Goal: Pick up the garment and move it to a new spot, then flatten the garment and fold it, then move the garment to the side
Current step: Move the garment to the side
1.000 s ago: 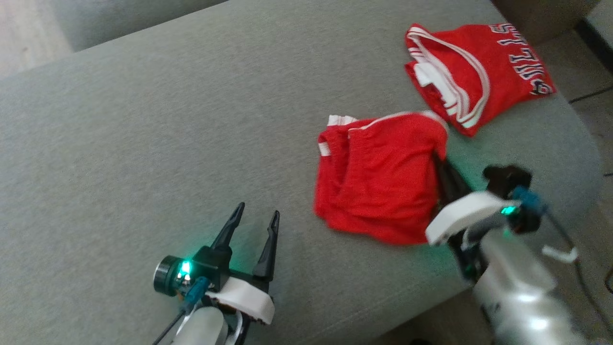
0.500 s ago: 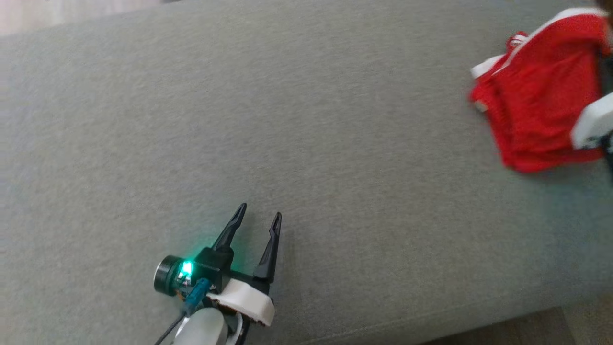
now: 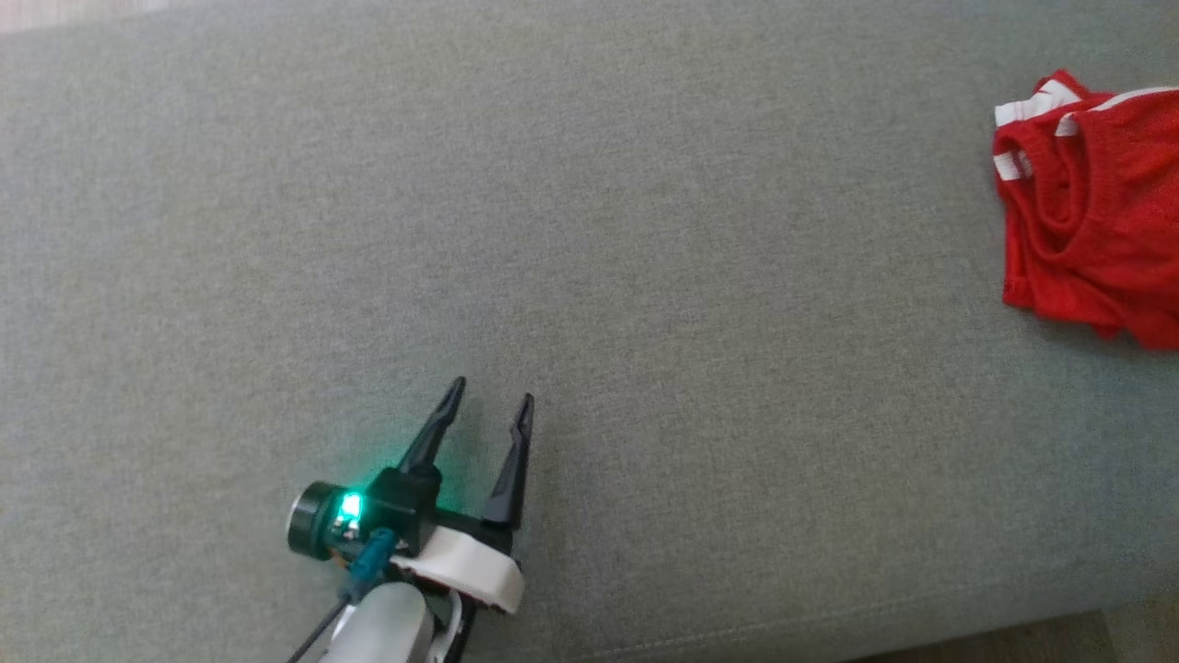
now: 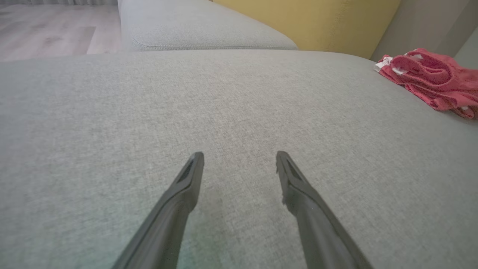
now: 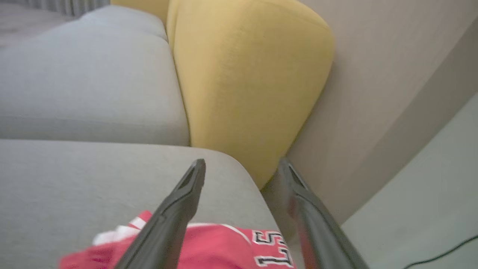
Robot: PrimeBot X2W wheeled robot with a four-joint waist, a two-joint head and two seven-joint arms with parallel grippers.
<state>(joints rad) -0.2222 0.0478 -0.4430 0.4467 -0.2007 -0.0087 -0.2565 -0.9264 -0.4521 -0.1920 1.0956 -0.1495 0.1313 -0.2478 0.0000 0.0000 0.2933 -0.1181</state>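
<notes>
A wide grey sofa seat (image 3: 645, 230) fills most of the head view. The left gripper (image 3: 493, 389) sits at the lower left, just above the fabric. Its two dark fingers are spread apart and hold nothing.

The red garment (image 3: 1096, 230), trimmed in white, lies bunched at the far right edge of the seat and is partly cut off by the frame. It is well apart from the left fingers, up and to their right, with bare seat between. In the left wrist view it shows as a low rumpled heap at the upper right. Its long axis cannot be told, since part of it is out of view.

In the right wrist view the right gripper (image 5: 242, 161) also has its fingers spread and empty. Beyond them stands a yellow cushion (image 5: 246, 74). Lettered red cloth (image 5: 224, 246) lies on the seat directly beneath these fingers. Whether this is the same piece as the bunched one cannot be told.

The right arm looks the nearer one to the red fabric. A reach by the left arm would have to cross most of the seat.
</notes>
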